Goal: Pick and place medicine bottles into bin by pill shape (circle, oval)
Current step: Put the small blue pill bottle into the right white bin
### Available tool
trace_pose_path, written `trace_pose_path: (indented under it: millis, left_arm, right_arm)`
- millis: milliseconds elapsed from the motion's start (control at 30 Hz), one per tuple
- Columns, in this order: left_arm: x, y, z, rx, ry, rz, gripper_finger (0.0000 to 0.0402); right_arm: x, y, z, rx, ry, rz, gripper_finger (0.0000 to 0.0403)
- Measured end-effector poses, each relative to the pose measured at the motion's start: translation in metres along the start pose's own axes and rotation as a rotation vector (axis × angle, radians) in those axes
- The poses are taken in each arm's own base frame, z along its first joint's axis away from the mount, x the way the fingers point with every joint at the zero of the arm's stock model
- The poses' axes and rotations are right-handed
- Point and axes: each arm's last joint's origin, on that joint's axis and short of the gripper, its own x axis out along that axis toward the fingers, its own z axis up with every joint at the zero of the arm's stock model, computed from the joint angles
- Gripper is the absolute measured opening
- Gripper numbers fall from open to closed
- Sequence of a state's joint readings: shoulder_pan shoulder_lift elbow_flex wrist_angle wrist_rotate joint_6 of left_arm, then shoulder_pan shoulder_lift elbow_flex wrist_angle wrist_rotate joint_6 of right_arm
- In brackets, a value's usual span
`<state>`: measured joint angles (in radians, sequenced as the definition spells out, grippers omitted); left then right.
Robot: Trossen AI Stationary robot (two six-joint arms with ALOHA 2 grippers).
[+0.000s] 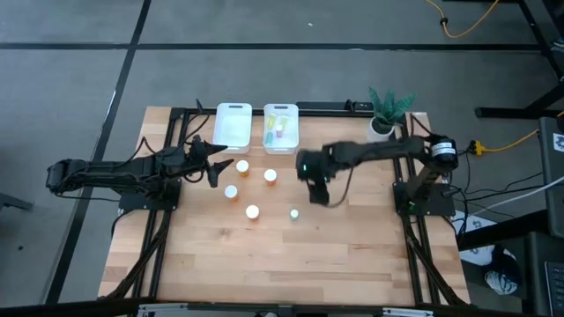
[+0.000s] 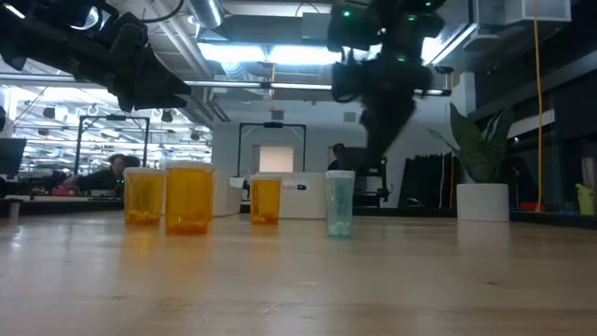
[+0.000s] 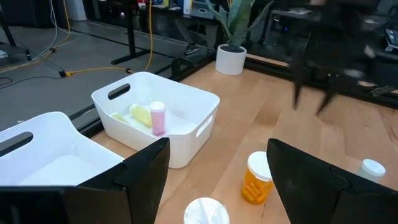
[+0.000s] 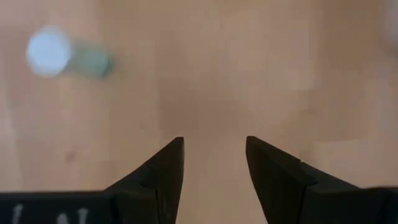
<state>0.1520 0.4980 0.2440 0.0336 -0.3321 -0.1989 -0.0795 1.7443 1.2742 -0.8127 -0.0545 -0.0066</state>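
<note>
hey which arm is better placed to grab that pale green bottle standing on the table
Right. The right tool hangs open just beside the pale green bottle, which shows close by in its wrist view. The left tool, also open, hovers by the orange bottles near the empty bin, farther off.

Grey floor (image 1: 79, 97) around the table; ceiling lights (image 2: 270, 51) glow beyond it.

- Four orange bottles (image 1: 242, 165) standing on the surface (image 1: 352, 255).
- One pale green bottle (image 1: 294, 213) standing there too.
- Two white bins (image 1: 233, 126).
- One potted plant (image 1: 386, 113).
- Two arms, two end effectors: left (image 1: 214, 167), right (image 1: 319, 195).
</note>
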Motion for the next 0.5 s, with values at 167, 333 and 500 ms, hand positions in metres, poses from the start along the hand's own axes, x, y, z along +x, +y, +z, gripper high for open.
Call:
trace_pose_path:
  millis: [167, 333, 500]
  left_arm:
    - [0.0, 0.0, 0.0, 0.001, 0.002, 0.0, 0.026]
    - [0.0, 0.0, 0.0, 0.0, 0.001, 0.0, 0.026]
    - [0.0, 0.0, 0.0, 0.0, 0.001, 0.0, 0.026]
  right_arm:
    - [0.027, 0.041, -0.022, -0.118, 0.031, 0.037, 0.0174]
    - [0.046, 0.068, -0.029, -0.206, -0.096, 0.071, 0.0174]
    - [0.053, 0.079, -0.025, -0.204, -0.281, 0.05, 0.0174]
